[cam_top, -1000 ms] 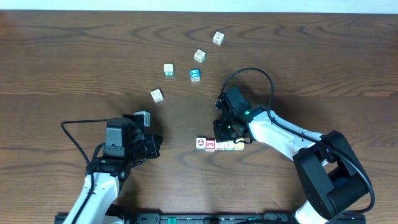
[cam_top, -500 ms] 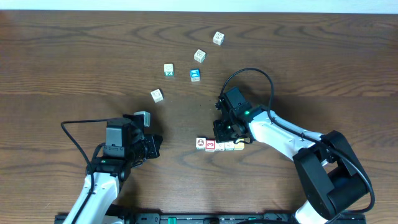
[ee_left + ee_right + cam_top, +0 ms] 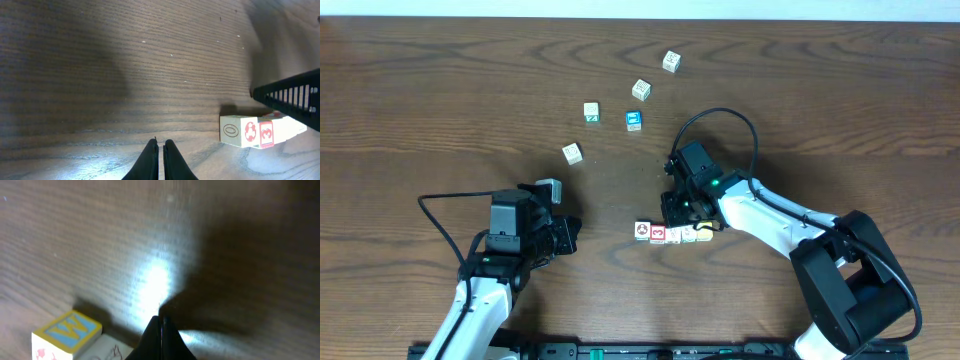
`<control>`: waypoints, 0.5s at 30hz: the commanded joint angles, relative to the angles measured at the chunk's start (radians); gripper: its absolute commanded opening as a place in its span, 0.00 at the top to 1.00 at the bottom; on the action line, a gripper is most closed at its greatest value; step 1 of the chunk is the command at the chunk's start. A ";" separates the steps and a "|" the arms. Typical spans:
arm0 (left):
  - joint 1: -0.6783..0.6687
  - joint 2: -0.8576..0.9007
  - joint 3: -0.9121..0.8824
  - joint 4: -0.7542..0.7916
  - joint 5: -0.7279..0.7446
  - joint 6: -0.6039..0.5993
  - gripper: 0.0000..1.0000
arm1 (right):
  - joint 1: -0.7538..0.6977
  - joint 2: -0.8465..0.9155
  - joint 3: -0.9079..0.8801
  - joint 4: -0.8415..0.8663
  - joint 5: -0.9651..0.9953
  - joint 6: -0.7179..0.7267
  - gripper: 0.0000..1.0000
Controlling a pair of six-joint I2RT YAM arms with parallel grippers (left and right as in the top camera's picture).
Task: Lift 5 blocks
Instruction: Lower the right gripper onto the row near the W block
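Overhead view of a dark wooden table. In the lower left of the frame, the left hand sits low over bare wood, its two fingers pressed together and holding nothing.

Just right of center lies a row of five blocks, side by side and touching, all flat on the table. From frame left it starts with a ring-picture block, then a red-marked block and two more whitish ones, and it ends with a yellow-topped block. The right wrist camera shows a yellow W in a blue square on the yellow top.

The right hand hangs just above the middle of the row in the frame, fingers closed to a point and empty. Whether it touches a block cannot be told.

Farther up the frame, five loose cubes are scattered well apart from the row:
- a pale cube
- a white cube with a green mark
- a blue-faced cube
- a second pale cube
- a topmost pale cube
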 commanded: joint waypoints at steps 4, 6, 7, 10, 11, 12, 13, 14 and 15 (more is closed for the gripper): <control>-0.002 0.002 0.003 -0.001 -0.013 -0.002 0.93 | -0.014 0.009 0.014 0.053 0.042 0.008 0.99; -0.002 0.002 0.003 -0.001 -0.013 -0.002 0.93 | -0.016 0.009 0.014 0.063 0.041 0.008 0.99; -0.002 0.002 0.003 -0.001 -0.013 -0.002 0.93 | -0.016 0.009 0.014 0.069 0.037 0.008 0.99; -0.002 0.002 0.003 -0.001 -0.013 -0.002 0.93 | -0.015 0.009 0.014 0.081 0.008 0.008 0.99; -0.002 0.002 0.003 -0.001 -0.013 -0.002 0.93 | -0.014 0.009 0.014 0.085 0.000 0.008 0.99; -0.002 0.002 0.003 -0.001 -0.013 -0.002 0.93 | -0.013 0.009 0.014 0.088 -0.005 0.008 0.99; -0.002 0.002 0.003 -0.001 -0.013 -0.002 0.93 | -0.011 0.009 0.014 0.092 -0.012 0.008 0.99; -0.002 0.002 0.003 -0.001 -0.013 -0.002 0.93 | -0.009 0.009 0.014 0.096 -0.016 0.008 0.99; -0.002 0.002 0.003 -0.001 -0.013 -0.002 0.93 | -0.007 0.009 0.014 0.100 -0.023 0.008 0.99</control>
